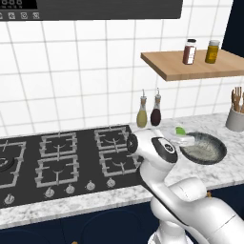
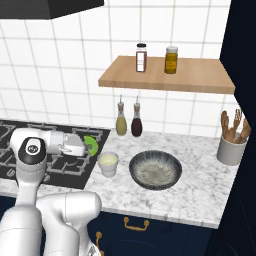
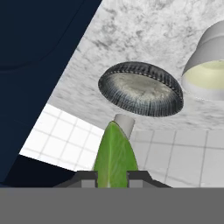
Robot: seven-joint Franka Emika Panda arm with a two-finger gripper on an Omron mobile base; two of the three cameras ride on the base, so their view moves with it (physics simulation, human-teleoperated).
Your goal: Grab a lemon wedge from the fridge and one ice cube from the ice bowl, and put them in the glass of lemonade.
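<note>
My gripper [image 3: 111, 177] is shut on the lemon wedge [image 3: 114, 155], a small yellow-green piece that stands up between the two fingertips. In the right base view the gripper [image 2: 86, 145] holds the wedge [image 2: 92, 145] above the stove's right edge, just left of and above the glass of lemonade [image 2: 107, 164]. The ice bowl [image 2: 155, 170], with its dark speckled rim, stands to the right of the glass. In the hand view the bowl [image 3: 140, 89] and the glass [image 3: 208, 74] lie ahead of the wedge. In the left base view the wedge [image 1: 180, 130] shows beside the bowl [image 1: 204, 147]. The fridge is out of view.
A black gas stove [image 2: 30, 150] fills the counter's left. Two thin spouted bottles [image 2: 129, 120] stand at the tiled wall behind the glass. A wooden shelf [image 2: 165, 75] with two jars hangs above. A grey jar of wooden utensils [image 2: 231, 145] stands at the far right.
</note>
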